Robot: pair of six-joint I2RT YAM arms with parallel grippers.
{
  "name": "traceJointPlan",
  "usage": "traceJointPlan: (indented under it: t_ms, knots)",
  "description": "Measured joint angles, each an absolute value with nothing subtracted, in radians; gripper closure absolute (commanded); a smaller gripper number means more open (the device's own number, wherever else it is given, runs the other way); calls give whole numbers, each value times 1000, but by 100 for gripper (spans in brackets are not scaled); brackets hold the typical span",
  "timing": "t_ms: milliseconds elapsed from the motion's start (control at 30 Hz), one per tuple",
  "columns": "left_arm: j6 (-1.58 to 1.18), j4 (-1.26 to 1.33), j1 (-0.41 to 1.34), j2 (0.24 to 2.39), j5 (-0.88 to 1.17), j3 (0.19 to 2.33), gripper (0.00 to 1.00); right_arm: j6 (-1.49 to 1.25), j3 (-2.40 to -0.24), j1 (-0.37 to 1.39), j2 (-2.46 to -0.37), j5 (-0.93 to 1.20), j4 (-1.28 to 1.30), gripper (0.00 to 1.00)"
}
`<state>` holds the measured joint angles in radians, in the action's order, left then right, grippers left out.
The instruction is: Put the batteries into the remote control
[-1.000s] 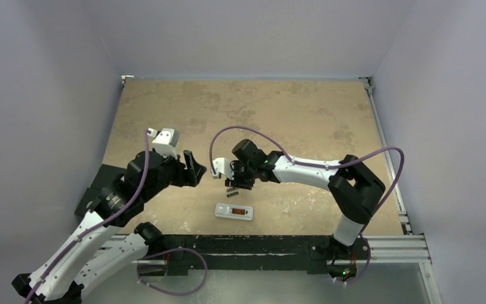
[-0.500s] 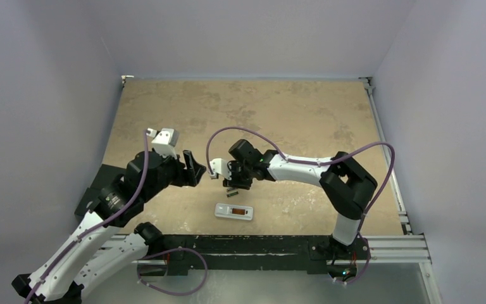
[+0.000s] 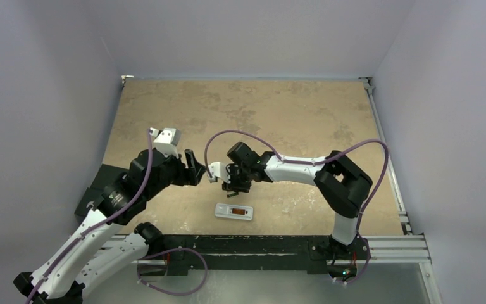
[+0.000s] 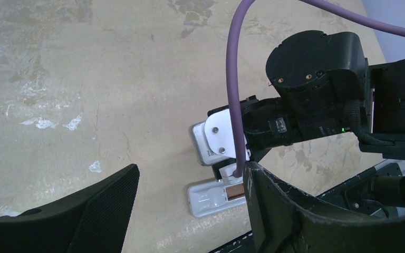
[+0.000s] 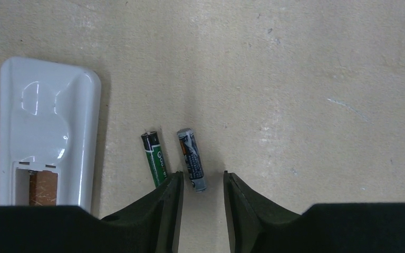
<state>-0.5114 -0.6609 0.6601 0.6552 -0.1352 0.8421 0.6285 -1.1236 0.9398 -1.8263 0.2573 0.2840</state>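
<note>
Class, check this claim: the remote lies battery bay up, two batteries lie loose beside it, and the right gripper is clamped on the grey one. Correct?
Not quite. The right gripper is open: the right wrist view shows its fingers straddling the grey battery with gaps on both sides. The remote does lie bay up, the grey and the green battery loose beside it.

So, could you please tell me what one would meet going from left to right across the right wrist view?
remote control lying battery bay up → green battery → grey battery
</note>
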Motion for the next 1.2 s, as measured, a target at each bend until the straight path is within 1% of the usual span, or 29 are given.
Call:
traceJointPlan:
  t_ms: [167,400,633,1000,1200]
  knots:
    - [-511,-659,651,662,-134,839,28,628,-1128,943,-1845,261,281,61]
    - [-511,-659,645,666,-134,839,28,627,-1129,944,-1847,262,282,70]
    - [-511,-659,633,675,-130,839,28,616,-1131,944,-1851,281,288,76]
    - [-510,-652,599,695,-104,837,29,555,-1133,944,-1852,283,293,99]
    - [-507,-652,595,699,-97,837,29,493,-1100,944,-1827,282,268,100]
